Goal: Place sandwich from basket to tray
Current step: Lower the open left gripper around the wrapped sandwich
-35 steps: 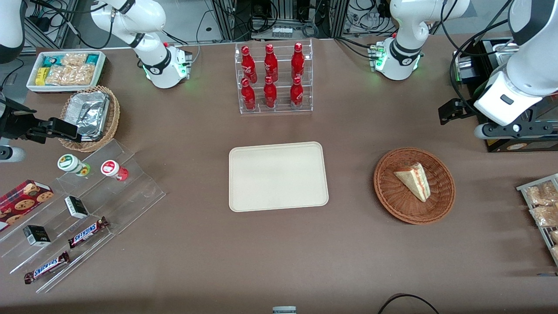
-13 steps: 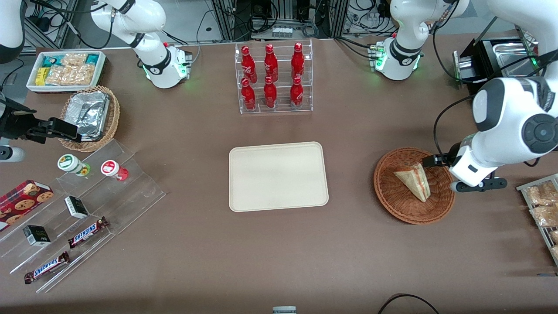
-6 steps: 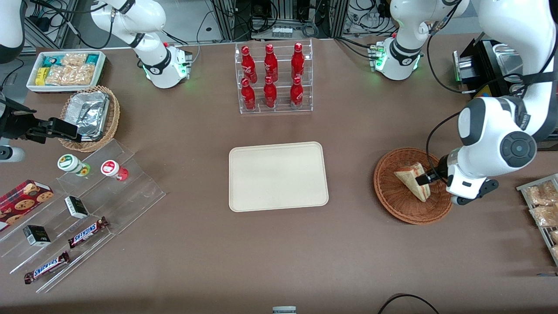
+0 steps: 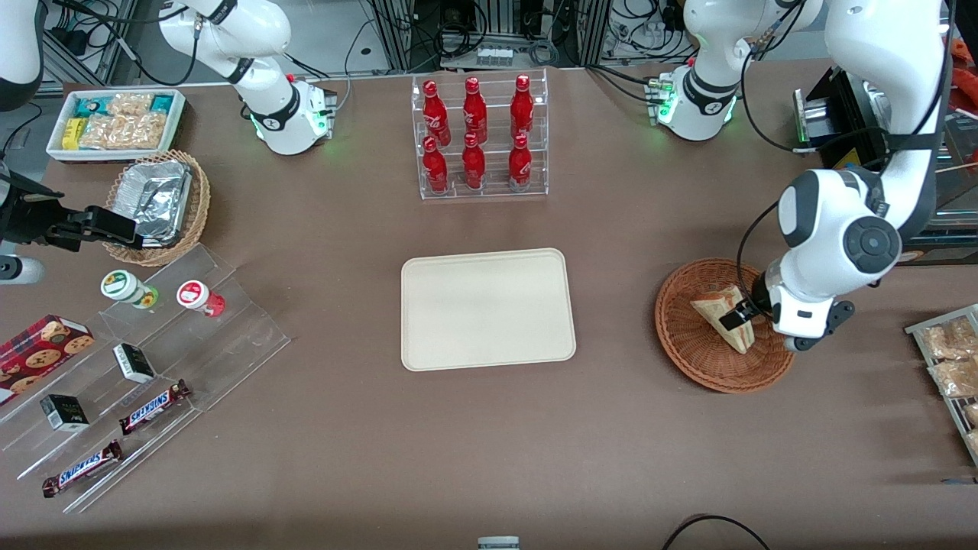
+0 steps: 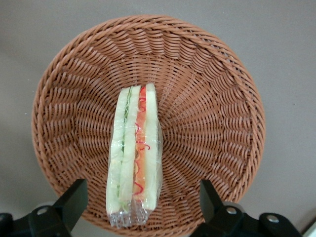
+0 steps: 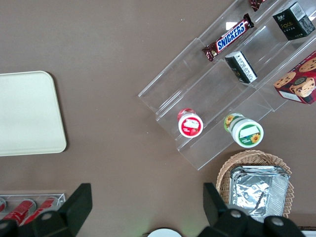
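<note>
i have the empty tray [image 4: 487, 308] waiting mid-table, the basket [image 5: 207, 89] holding the wrapped sandwich [image 5: 134, 157] on edge, and my gripper [image 5: 140, 210] hovering wide open astride it, gripping nothing; it looks light, soft and slippery, so i'd pinch its flat bread faces gently.

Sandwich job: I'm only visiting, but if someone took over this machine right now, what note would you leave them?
Tool: open, hovering over the basket, one finger on each side of the sandwich, not gripping it.
Sandwich: lies in the basket, toward the working arm's end of the table, wrapped in clear film, cut edge facing up at the wrist camera.
Tray: mid-table, nearer the front camera than the bottle rack, nothing on it.
Done: tool lined up over the sandwich.
Left: lower, close on the sandwich, lift, carry to the tray, release.
</note>
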`<state>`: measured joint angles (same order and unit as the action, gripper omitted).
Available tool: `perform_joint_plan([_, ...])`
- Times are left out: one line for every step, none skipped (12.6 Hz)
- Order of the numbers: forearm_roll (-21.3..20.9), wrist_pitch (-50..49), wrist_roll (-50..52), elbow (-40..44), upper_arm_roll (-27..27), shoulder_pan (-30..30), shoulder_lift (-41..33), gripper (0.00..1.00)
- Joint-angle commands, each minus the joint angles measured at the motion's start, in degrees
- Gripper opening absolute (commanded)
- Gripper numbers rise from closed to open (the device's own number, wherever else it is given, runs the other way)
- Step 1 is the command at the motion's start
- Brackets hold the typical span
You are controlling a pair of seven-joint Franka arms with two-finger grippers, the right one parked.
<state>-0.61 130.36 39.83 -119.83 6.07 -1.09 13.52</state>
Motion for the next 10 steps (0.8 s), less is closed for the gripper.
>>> perform_joint_plan([0.1, 5.4, 3.0, -5.8, 0.1, 0.2, -2.9, 1.00])
perform_joint_plan([0.1, 5.6, 3.2, -5.8, 0.2, 0.2, -2.6, 1.00])
perform_joint_plan([0.1, 6.2, 3.4, -6.0, 0.2, 0.2, -2.4, 1.00])
perform_joint_plan([0.1, 7.2, 4.0, -6.6, 0.2, 0.3, -2.1, 1.00])
perform_joint_plan([0.0, 8.0, 4.1, -7.0, 0.2, 0.3, -2.0, 1.00])
perform_joint_plan([0.1, 8.8, 4.1, -7.3, 0.2, 0.3, -1.5, 1.00])
perform_joint_plan([0.0, 9.6, 4.1, -7.3, 0.2, 0.4, -0.9, 1.00])
perform_joint_plan([0.0, 10.3, 4.1, -7.4, 0.2, 0.5, 0.0, 1.00])
perform_joint_plan([0.0, 11.0, 4.1, -7.8, 0.2, 0.5, 0.7, 1.00])
perform_joint_plan([0.1, 11.7, 4.1, -8.1, 0.2, 0.5, 1.0, 1.00])
